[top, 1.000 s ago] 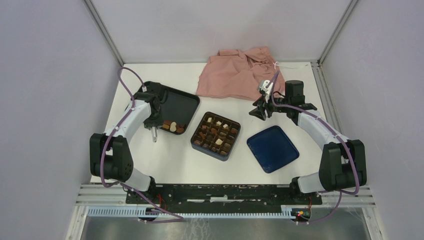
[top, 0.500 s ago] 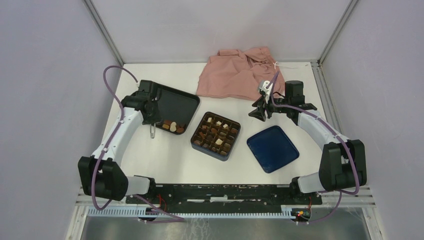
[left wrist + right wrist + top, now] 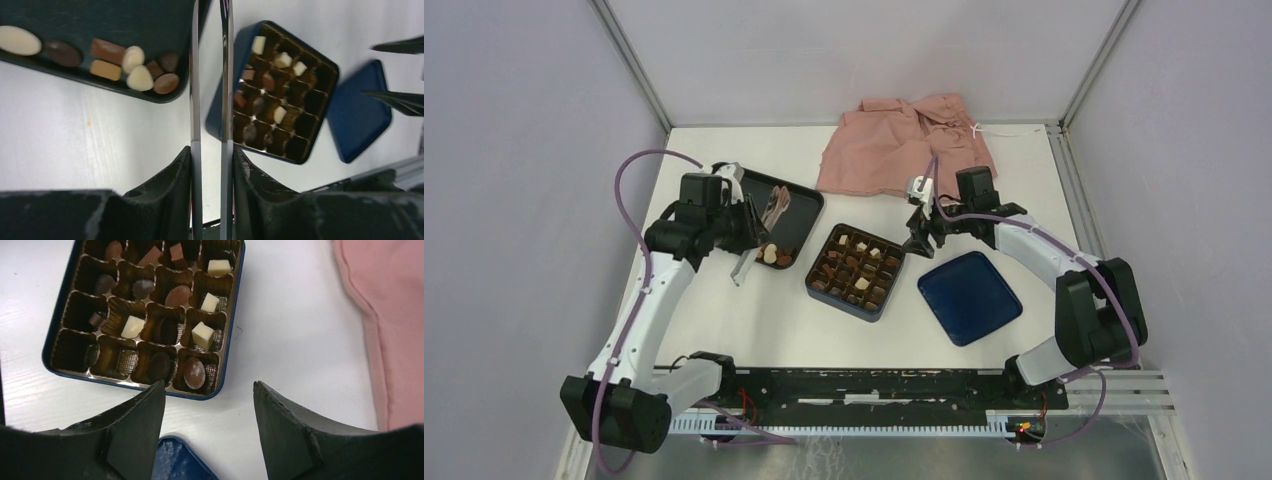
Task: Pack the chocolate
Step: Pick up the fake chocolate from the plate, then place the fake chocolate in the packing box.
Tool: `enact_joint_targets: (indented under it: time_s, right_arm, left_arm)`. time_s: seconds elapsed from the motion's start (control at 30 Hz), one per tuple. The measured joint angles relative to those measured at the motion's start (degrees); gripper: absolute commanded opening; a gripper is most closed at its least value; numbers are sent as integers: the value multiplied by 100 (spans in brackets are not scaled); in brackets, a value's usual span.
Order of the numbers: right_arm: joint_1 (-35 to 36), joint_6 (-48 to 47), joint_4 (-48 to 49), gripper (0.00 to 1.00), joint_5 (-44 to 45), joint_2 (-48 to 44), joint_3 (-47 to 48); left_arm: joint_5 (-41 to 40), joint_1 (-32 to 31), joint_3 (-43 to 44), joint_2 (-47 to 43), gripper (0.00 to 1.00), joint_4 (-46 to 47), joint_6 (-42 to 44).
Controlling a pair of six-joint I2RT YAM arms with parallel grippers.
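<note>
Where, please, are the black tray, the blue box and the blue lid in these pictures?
black tray (image 3: 802, 208): top view, left part of the table.
blue box (image 3: 839, 303): top view, middle of the table.
blue lid (image 3: 969, 297): top view, right of the blue box.

Left arm (image 3: 646, 310) and right arm (image 3: 1034, 245): white links, black joints, purple cables (image 3: 639, 156) apparently running to the black base rail (image 3: 854, 385).

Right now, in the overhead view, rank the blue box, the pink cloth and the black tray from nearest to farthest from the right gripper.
From the right gripper:
1. blue box: just to its left, its corner almost under the fingers.
2. pink cloth: behind it, at the table's far edge.
3. black tray: far left, beyond the box.
</note>
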Motion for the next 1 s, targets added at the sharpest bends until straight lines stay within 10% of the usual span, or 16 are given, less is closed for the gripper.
enact_joint_targets:
  time_s: [0.47, 1.0]
  right_arm:
    - [323, -26, -129, 70, 702, 330, 90]
    - [-11, -103, -168, 70, 527, 330, 90]
  left_arm:
    - [2389, -184, -785, -748, 2, 811, -363]
    - [2238, -2365, -1001, -529, 2, 822, -682]
